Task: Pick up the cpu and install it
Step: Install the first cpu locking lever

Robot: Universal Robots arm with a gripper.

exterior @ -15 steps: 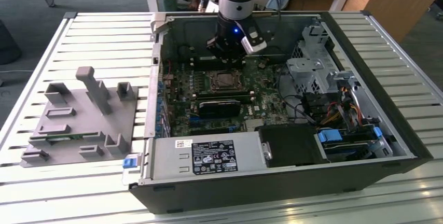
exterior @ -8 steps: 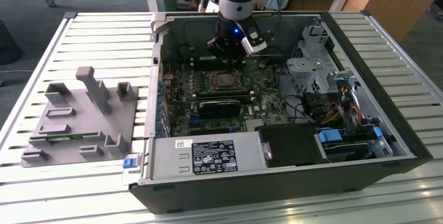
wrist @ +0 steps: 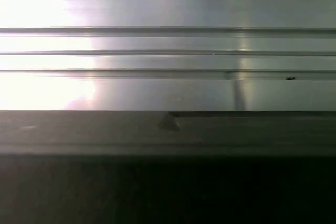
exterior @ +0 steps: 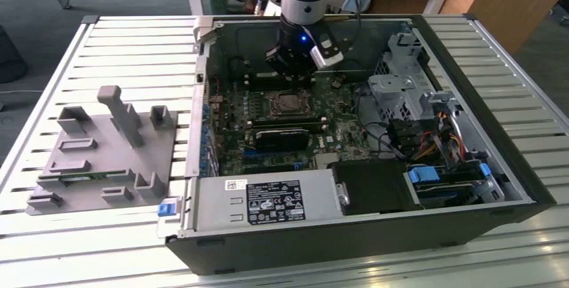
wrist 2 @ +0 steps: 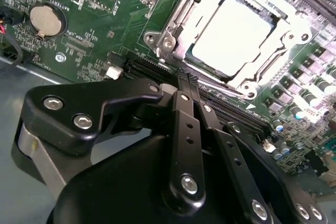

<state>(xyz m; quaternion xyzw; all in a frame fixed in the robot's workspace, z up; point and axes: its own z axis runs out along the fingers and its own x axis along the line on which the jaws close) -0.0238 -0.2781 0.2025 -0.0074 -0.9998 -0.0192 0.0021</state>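
Observation:
The cpu (wrist 2: pixel 233 38) lies flat in the motherboard socket, its silver top bright inside the metal socket frame (wrist 2: pixel 173 30), whose retention frame looks open around it. In the exterior view the socket with the cpu (exterior: pixel 286 105) sits mid-board inside the open computer case (exterior: pixel 498 121). My gripper (exterior: pixel 297 87) hangs just above and behind the socket. In the second wrist view its black fingers (wrist 2: pixel 185 124) run side by side and meet at the tips (wrist 2: pixel 181 77), shut with nothing between them, a short way off the socket's edge.
A black block (exterior: pixel 280 138) lies on the board in front of the socket. The power supply (exterior: pixel 266 201) fills the case's near side and a drive cage (exterior: pixel 400 88) stands at the exterior view's right. A grey fixture (exterior: pixel 98 155) rests on the slatted table (wrist: pixel 168 51).

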